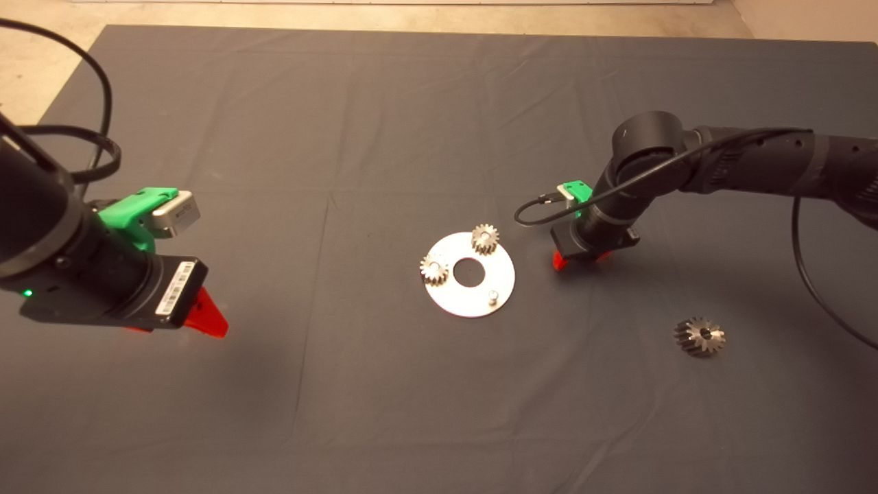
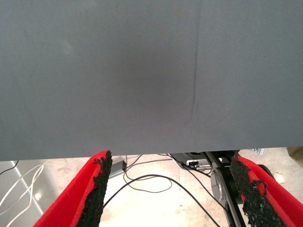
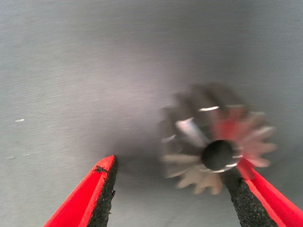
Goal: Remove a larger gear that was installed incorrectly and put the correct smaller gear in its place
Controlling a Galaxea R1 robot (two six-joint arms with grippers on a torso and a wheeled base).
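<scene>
Dark grey mat (image 1: 343,412) covers the table, with pale floor beyond its far edge. Nearest, toward the right, the larger gear (image 1: 699,336) lies flat on the mat, well apart from the round metal plate (image 1: 473,305), so the removal looks done. On the left, the left claw (image 1: 206,319) hangs idle over bare mat, fingers wide and holding nothing. A white barcode sticker (image 1: 175,288) on its wrist carries print too small to read, and no other writing shows. Farther in, the plate holds two pale silver gears (image 1: 434,269) and one bare pin (image 1: 492,296) beside its centre hole. Just beyond the plate's right edge, the right claw (image 1: 579,259) points down at the mat. Its wrist view shows its fingers spread wide, with a dark toothed wheel, probably the smaller gear (image 3: 208,142), lying against one finger (image 3: 246,194) rather than centred. I judge the pick-up is in hand. Next, the claw must straddle that gear, close, and seat it on the bare pin.
</scene>
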